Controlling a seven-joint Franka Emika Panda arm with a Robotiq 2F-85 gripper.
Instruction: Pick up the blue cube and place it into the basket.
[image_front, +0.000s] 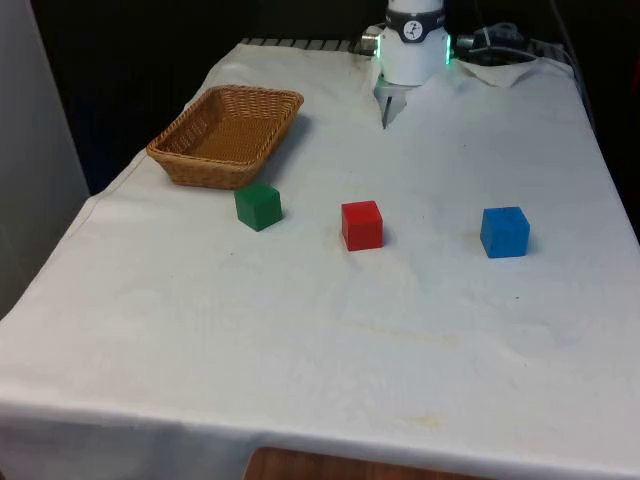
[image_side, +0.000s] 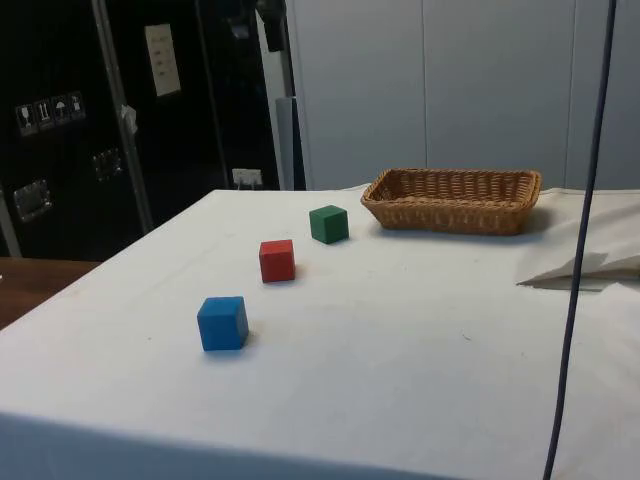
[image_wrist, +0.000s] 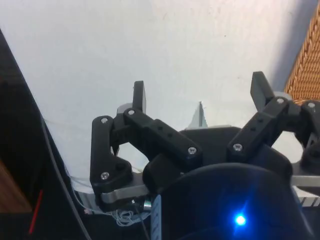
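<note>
Approach is the step in hand, by my reckoning, since nothing is grasped yet: my tool (image_wrist: 197, 97) hangs over bare white cloth with its two black fingers (image_wrist: 139, 95) spread wide apart and nothing between them. The blue cube (image_front: 504, 232) sits on the bench (image_front: 330, 350) toward the front view's right, well apart from the wicker basket (image_front: 228, 135), which stands at the front view's left, nearer my base. Between them, in a rough row, lie a red cube (image_front: 361, 225) and a green cube (image_front: 258, 206), the green one just beside the basket's near end. In the side view the blue cube (image_side: 222, 323) is closest to the camera, with the basket (image_side: 452, 199) farthest back. The cubes look like hard, smooth, sharp-edged blocks with flat faces that should take a pinch from two sides well. The basket is a shallow, oblong woven tray of tan wicker with sloping walls and a ribbed rim. The cloth is soft and faintly creased. Next I judge I must travel out over the blue cube, square my fingers to two opposite faces, and descend around it without nudging the red neighbour.
</note>
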